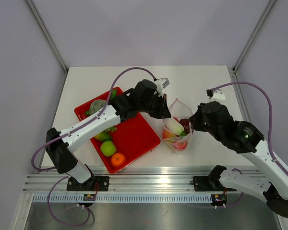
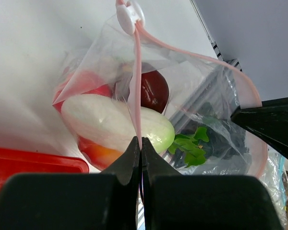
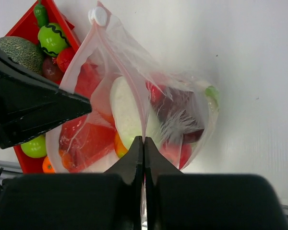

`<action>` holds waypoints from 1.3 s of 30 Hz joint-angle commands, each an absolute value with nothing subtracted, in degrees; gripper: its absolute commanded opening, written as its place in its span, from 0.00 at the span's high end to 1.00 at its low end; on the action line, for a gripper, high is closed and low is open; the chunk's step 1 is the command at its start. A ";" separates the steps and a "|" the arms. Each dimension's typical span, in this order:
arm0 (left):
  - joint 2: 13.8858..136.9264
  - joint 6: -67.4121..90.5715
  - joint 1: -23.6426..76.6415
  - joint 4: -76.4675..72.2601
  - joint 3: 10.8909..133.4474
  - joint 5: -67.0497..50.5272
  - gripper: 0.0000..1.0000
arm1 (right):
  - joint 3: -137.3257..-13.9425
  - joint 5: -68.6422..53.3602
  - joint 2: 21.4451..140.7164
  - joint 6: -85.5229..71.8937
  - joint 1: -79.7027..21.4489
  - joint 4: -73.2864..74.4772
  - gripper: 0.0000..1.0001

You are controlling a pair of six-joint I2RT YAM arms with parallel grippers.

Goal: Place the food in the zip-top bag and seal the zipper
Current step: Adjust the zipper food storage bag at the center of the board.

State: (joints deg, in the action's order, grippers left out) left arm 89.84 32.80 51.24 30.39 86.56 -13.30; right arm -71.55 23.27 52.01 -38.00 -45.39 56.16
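Your clear crinkly zip-top bag (image 1: 176, 125) stands on the table between the two arms, just beside the right edge of the flat red rectangular tray (image 1: 137, 134). Inside it you can see a glossy white oval vegetable (image 2: 110, 122), a dark red round fruit (image 2: 154, 90), a sprig of green leaves (image 2: 189, 143) and red and orange pieces lower down (the crinkled plastic blurs which is which). The tray holds a netted green melon (image 1: 97, 106), a green apple (image 1: 108, 148), an orange fruit (image 1: 117, 159) and a few more pieces crowded at its far-left corner.

The thin pinkish-red zipper strip (image 2: 137, 72) gapes: its two lips part from the white slider (image 2: 129, 17), which sits at the far end. Your left gripper (image 2: 140, 143) is clamped on one lip, and your right gripper (image 3: 143, 141) is pinched together on the other, so the mouth is held apart between them.

You have bare surface beyond the bag and to its right. The metal rail runs along the near edge.

The matte white table (image 1: 201, 81) sits inside pale grey walls with slanting metal posts (image 1: 48, 36).
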 commanded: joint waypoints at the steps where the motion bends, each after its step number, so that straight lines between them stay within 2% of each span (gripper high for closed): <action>1: 89.38 30.42 50.45 31.10 93.84 -15.20 1.00 | -76.18 29.34 50.89 -37.27 -45.44 56.42 1.00; 5: 92.81 27.34 49.04 38.04 108.95 -16.43 1.00 | -87.96 33.83 52.73 -30.87 -45.44 56.96 1.00; 8: 93.69 27.16 49.04 39.99 113.38 -18.19 1.00 | -91.49 33.66 52.56 -28.83 -45.44 55.29 1.00; 11: 93.16 28.30 49.04 36.13 105.52 -19.16 1.00 | -85.72 33.49 51.68 -30.14 -45.44 54.23 1.00; 14: 96.04 29.17 48.96 31.13 97.24 -19.95 1.00 | -70.81 34.54 51.50 -34.34 -45.44 53.88 1.00; 16: 98.95 29.44 48.87 31.37 96.16 -21.26 1.00 | -67.69 33.49 52.38 -36.55 -45.35 54.31 1.00; 20: 101.08 29.53 48.87 34.01 100.36 -23.20 1.00 | -73.18 33.66 51.68 -34.47 -45.35 53.79 1.00; 23: 97.57 28.66 48.87 36.11 107.30 -21.36 1.00 | -80.82 33.05 51.42 -31.12 -45.35 52.82 1.00; 27: 93.08 28.13 48.87 36.48 110.92 -19.25 1.00 | -84.90 30.16 51.42 -29.36 -45.35 51.25 1.00; 31: 91.23 28.12 48.78 34.99 106.45 -18.81 1.00 | -81.13 29.88 51.41 -30.49 -45.35 50.01 1.00; 35: 92.19 28.83 48.52 31.48 95.58 -19.77 1.00 | -71.67 30.32 51.94 -33.92 -45.35 49.83 1.00; 39: 94.74 28.21 47.37 32.51 93.07 -22.67 1.00 | -67.41 28.74 52.56 -36.38 -45.44 49.66 1.00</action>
